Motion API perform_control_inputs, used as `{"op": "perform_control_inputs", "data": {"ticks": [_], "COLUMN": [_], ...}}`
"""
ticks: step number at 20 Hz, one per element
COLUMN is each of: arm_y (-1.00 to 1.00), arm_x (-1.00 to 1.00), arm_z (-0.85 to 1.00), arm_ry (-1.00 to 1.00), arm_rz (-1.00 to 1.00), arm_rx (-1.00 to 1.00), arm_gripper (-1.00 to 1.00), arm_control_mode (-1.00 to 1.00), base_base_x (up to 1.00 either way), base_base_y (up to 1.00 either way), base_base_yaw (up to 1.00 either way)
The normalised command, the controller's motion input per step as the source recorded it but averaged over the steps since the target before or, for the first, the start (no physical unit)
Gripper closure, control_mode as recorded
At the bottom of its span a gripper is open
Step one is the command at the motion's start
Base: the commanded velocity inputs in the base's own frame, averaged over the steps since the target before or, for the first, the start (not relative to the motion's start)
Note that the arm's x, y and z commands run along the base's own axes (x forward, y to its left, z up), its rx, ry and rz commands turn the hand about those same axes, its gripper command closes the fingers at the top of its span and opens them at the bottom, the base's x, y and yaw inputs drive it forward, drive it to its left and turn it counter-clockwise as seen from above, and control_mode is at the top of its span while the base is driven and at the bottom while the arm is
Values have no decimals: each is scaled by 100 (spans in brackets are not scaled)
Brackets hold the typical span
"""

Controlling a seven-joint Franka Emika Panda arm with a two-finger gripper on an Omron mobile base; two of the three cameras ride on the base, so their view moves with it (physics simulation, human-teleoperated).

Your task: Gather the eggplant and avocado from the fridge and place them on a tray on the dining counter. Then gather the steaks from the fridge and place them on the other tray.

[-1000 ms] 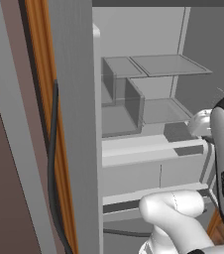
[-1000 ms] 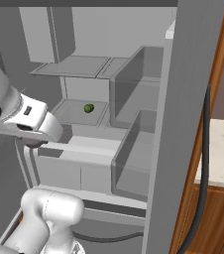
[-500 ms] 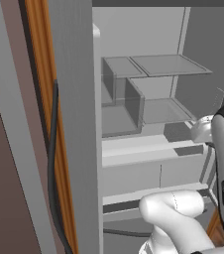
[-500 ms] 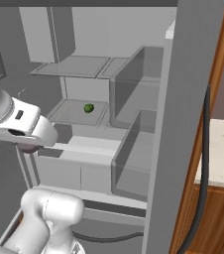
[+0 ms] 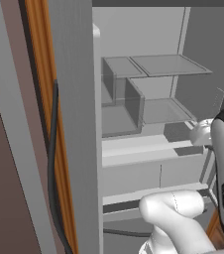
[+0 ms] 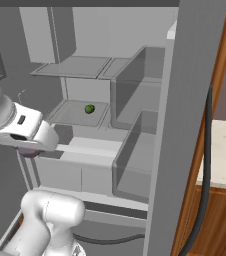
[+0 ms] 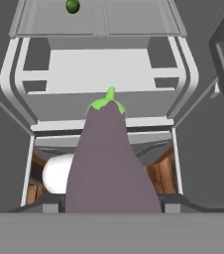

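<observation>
A: Gripper (image 7: 111, 198), item one: we log it clamped on the long, dull purple eggplant with a green cap (image 7: 110, 163), which rises up the middle of the hand view, stem end pointing at the open fridge.

B: Agreed. In the right base view we see a sliver of purple under the white hand (image 6: 27, 151), out in front of the lower shelves. The fingertips themselves show on either side of the fruit in the hand view.

A: Item two: small round green avocado (image 6: 89, 108). We place it on the glass shelf at the back of the tall grey steel fridge (image 6: 135, 100), left compartment as that camera sees it, lying alone.

B: Same fruit sits at the top of the hand view, well apart from the eggplant.

A: Item three: pale speckled stone counter (image 6: 224, 150), at the right edge past the fridge's side wall.
</observation>
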Motion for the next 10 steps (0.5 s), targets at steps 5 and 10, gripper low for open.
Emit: {"op": "perform_control_inputs", "data": {"ticks": [5,10], "arm_y": [0,0], "arm_x": [0,-5], "arm_z": [-11,-1], "arm_ry": [0,0], "arm_rz": [2,0], "arm_rx": [2,0], "arm_gripper": [100,100], "arm_control_mode": [-100,100], "base_base_x": [0,-42], "base_base_y": [0,0], "base_base_yaw": [0,0]}}
